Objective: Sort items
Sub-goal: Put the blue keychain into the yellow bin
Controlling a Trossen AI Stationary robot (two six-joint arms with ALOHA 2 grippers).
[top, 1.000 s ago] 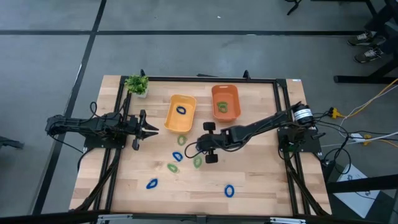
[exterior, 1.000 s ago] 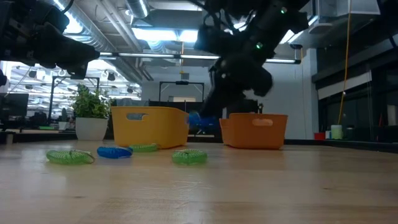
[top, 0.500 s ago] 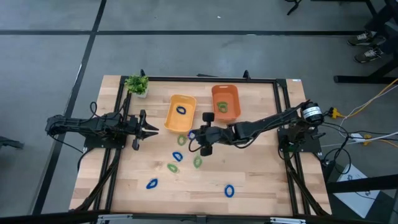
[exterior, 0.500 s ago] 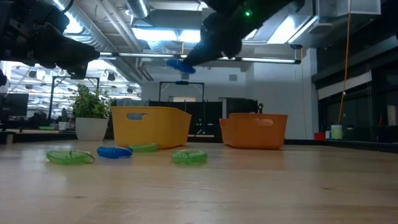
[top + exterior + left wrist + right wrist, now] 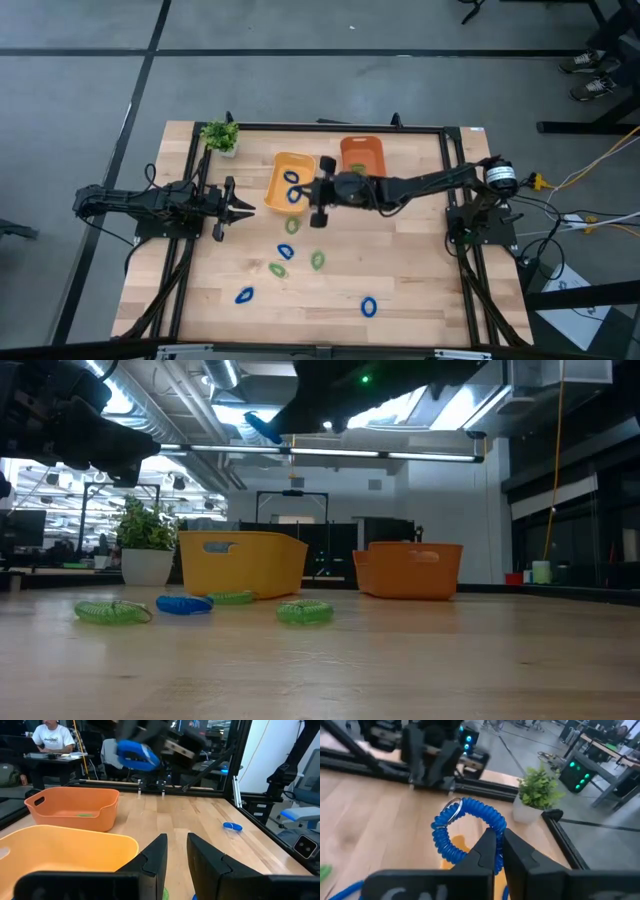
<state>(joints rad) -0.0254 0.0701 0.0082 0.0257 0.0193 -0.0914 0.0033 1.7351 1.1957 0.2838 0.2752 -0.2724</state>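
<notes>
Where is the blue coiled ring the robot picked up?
The blue coiled ring hangs pinched in the right hand, above the yellow-orange bin, right of the potted plant.

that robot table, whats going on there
The robot is sorting small coiled rings by colour. The right gripper is shut on a blue ring, held in the air over the yellow bin, which already has a blue ring in it. The orange bin holds green. The left gripper waits at the table's left. Several rings lie on the table.
</notes>
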